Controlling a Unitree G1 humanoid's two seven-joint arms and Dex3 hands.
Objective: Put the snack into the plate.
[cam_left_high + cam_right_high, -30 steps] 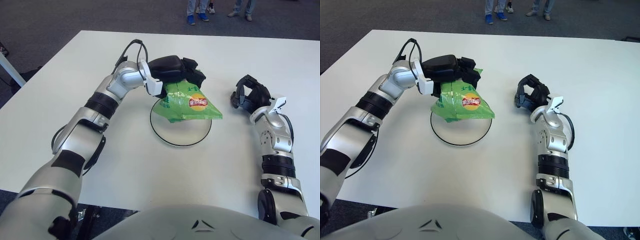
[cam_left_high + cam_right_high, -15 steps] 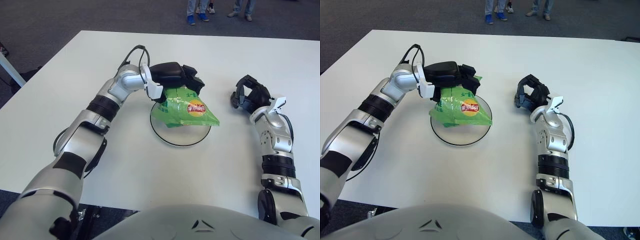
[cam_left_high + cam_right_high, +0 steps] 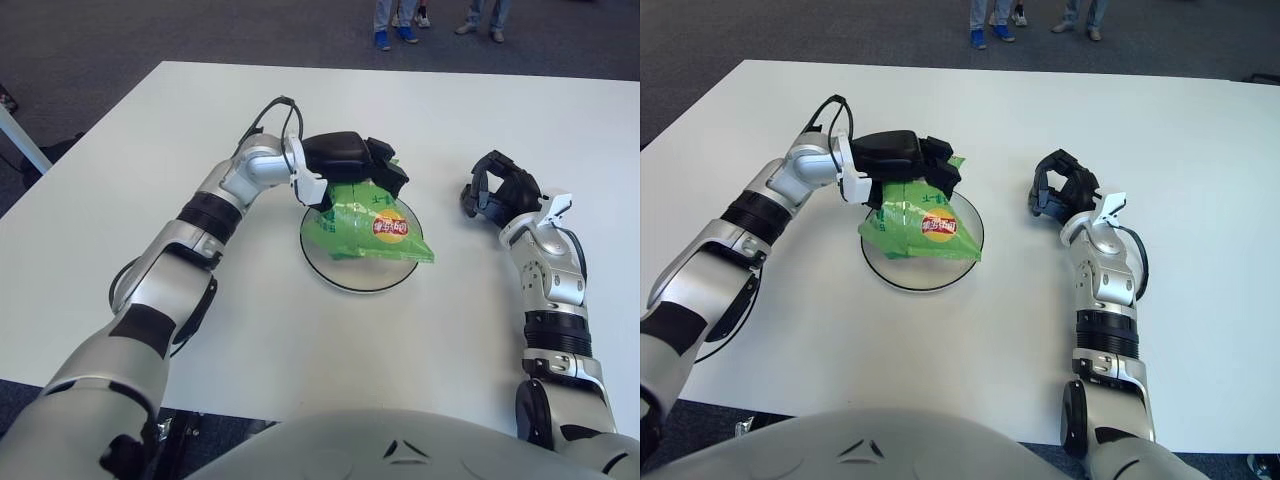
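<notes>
- Since 1 s ago: left hand (image 3: 352, 163) w/ the snack bag (image 3: 368, 224) has come lower and a bit nearer the robot; bag now sits down over the plate (image 3: 345, 277) rather than hanging above it.
- Half a sec ago bag was a touch higher; its right corner has dropped further toward the plate rim.
- Left hand: fingers still clamped on the bag's top edge, at the far-left side of the plate. Grasp not let go.
- Snack bag: green, red-yellow logo facing up, lying tilted across the plate; covers most of the far half, right corner pokes out over the rim on the right. Can't tell if its underside fully rests on the plate.
- Plate: clear/white w/ dark rim, mid-table; near rim bare.
- Right hand (image 3: 497, 188): unchanged vs earlier frames, shows to the right of the plate, well apart from it, fingers curled, holding nothing.
- Room: white table (image 3: 300, 340) is wide; near, left and far edges well away from the plate, open surface all round.
- Nothing lies between the plate and either hand; only the left forearm crosses the table left of the plate.
- Beyond the far edge: dark floor, feet of people (image 3: 395, 35) standing, well off from the work area.
</notes>
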